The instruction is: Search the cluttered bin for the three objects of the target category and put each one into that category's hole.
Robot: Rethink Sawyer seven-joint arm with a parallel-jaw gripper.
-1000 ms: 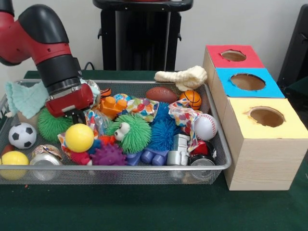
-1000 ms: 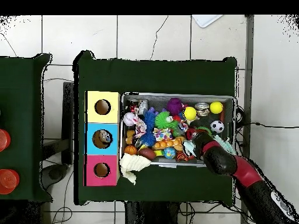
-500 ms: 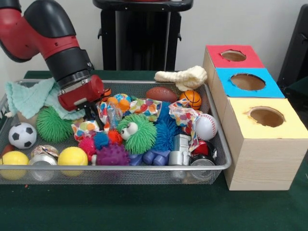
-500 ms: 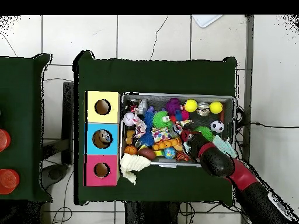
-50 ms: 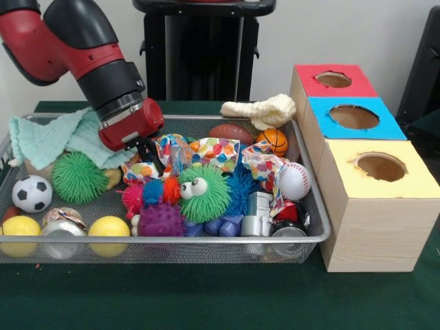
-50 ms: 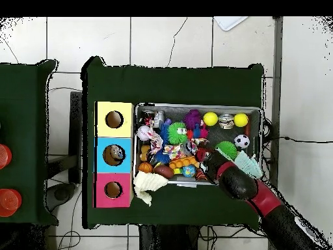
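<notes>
My gripper (image 5: 150, 157) sits left of centre in the bin (image 5: 302, 180), fingers buried in patterned cloth (image 5: 175, 150) (whether clenched, I cannot tell). Something already shows inside the blue hole (image 6: 114, 154); baseball (image 5: 293, 181) and basketball (image 5: 276, 141) remain at right.

**Around the work table**

A dark green cloth (image 5: 206, 302) covers the table, and behind it stands a plain white wall (image 5: 344, 34). A dark object (image 5: 427, 69) shows at the right edge of the front view; what it is cannot be told.

From overhead, the table sits on a floor of pale tiles (image 6: 162, 39) with thin cracks. Thin cables (image 6: 296, 140) trail over the tiles beside it. A second green-covered table (image 6: 23, 130) stands close by, with two round red things (image 6: 3, 157) at its outer edge. A small white object (image 6: 231, 23) lies on the floor.
</notes>
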